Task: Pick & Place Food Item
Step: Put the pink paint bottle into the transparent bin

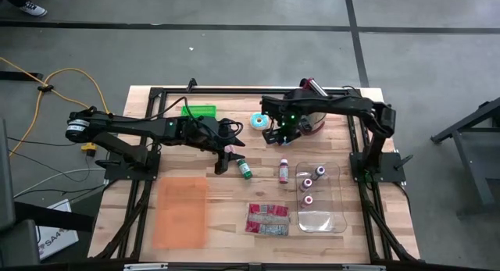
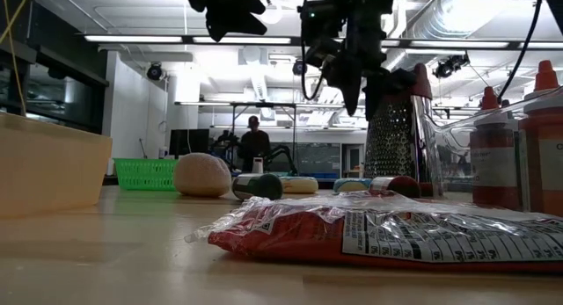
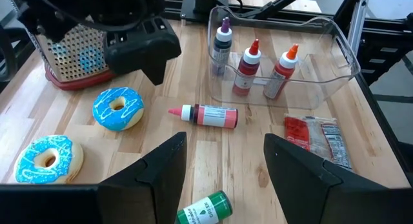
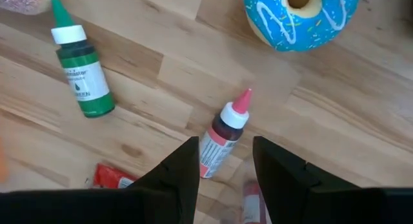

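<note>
Your right gripper (image 1: 276,137) hangs above the table, just beside the blue-frosted donut (image 1: 259,120), its fingers parted and holding nothing; directly below it lies a pink-capped food-colouring bottle (image 4: 222,135) on the wood. Your left gripper (image 1: 226,160) hovers near the table's middle, jaws apart and empty, with a green food-colouring bottle (image 1: 244,169) lying on its side just beside it. The left wrist view shows two blue donuts (image 3: 118,108) near a box grater (image 3: 71,53). Three bottles stand upright in the clear plastic bin (image 1: 337,216), and a red snack packet (image 1: 268,219) lies just beside that bin.
</note>
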`<state>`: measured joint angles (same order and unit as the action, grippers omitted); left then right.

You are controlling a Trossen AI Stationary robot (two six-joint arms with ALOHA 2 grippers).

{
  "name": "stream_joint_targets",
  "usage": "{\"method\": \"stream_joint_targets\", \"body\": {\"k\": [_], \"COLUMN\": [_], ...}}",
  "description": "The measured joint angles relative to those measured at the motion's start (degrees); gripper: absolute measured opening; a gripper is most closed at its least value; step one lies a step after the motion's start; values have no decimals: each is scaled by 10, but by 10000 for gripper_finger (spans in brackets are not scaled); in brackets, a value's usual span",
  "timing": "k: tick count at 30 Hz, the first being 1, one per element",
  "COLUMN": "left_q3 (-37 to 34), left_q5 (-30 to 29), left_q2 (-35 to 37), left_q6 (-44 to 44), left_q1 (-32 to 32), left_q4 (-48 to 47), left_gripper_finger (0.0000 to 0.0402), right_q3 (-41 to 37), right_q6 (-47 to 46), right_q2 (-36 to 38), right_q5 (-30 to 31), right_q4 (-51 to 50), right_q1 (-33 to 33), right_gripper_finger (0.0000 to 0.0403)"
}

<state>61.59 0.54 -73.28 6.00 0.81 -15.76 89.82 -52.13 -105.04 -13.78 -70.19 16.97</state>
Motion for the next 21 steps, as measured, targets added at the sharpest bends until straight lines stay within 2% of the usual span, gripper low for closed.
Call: {"method": "stream_joint_targets", "body": {"k": [5, 8, 16, 21], "left_q3": [0, 0, 0, 0], "left_q5": [0, 0, 0, 0], "left_q2": [0, 0, 0, 0], "left_q6": [0, 0, 0, 0], "left_q1": [0, 0, 0, 0], "left_q4": [0, 0, 0, 0], "left_gripper_finger": [199, 199, 199, 199], "right_q3": [0, -4, -36, -61], "right_q6": [26, 6, -141, -171], "right_q2": [-4, -3, -3, -3], "right_q5": [43, 69, 75, 28], "right_q4": [1, 1, -6, 30], "right_q1": [-1, -8, -31, -32], "right_gripper_finger": [133, 133, 133, 133]}}
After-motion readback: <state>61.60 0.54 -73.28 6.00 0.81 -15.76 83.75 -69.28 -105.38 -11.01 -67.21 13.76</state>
